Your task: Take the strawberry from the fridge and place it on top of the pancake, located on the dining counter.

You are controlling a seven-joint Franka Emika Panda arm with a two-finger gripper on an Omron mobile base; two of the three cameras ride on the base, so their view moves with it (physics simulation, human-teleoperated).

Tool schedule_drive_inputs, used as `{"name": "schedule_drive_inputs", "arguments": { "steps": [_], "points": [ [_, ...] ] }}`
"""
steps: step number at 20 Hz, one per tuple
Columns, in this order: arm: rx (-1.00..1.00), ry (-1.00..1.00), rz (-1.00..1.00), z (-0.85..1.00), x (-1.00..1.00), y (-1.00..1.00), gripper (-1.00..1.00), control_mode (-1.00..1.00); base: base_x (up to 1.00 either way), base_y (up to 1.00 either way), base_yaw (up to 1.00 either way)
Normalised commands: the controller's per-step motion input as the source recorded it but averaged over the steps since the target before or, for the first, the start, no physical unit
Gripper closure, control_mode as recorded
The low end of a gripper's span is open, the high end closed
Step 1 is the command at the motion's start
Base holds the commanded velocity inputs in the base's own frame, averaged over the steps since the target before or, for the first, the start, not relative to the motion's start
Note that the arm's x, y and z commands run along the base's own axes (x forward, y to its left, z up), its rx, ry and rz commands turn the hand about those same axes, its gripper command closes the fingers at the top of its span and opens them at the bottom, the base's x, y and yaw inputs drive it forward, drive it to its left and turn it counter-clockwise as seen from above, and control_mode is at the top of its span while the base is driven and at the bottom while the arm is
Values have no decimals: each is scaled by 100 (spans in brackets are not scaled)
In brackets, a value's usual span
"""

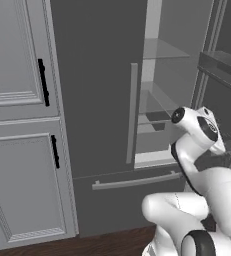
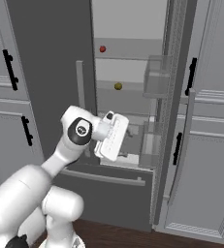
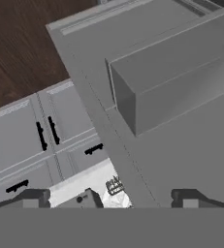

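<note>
Left side: light grey panelled cabinets (image 2: 7, 97) with black handles, shut, no part in this step. Next over, fridge (image 2: 50, 58), left door closed with its long pale handle (image 2: 79, 85), right door (image 2: 174, 111) swung wide so the pale interior is reachable. Inside, on an upper shelf, strawberry (image 2: 103, 49), tiny and red, sitting near the left wall, not yet picked. One shelf lower and slightly right, a small yellow-brown ball (image 2: 118, 86), not the target, left alone. Below both, gripper (image 3: 111, 196) at the end of the white arm, in front of the lower fridge opening, just above the drawer bar handle (image 2: 104, 178). Jaws spread wide with nothing between the fingertips (image 3: 33, 197), ready for a grab. Hand appears to face the open right door and its bin rather than up at the fruit, though hard to be sure from the tilted hand view. Likely step in hand: reaching in, wrist still to be raised and re-aimed toward the upper shelf. Right edge: more grey cabinets (image 2: 210, 145) behind the open door, limiting swing room there. Pancake and dining counter elsewhere.
</note>
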Motion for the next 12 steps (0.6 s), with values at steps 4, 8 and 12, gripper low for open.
{"name": "schedule_drive_inputs", "arguments": {
  "steps": [4, 8, 12],
  "points": [
    [28, -37, -8, 5, -4, 100, -100, -100, 0, 0, 0],
    [40, -47, -25, 6, 0, 100, -100, -100, 0, 0, 0],
    [56, -41, -13, 1, 1, 100, -100, -100, 0, 0, 0]
  ]
}}
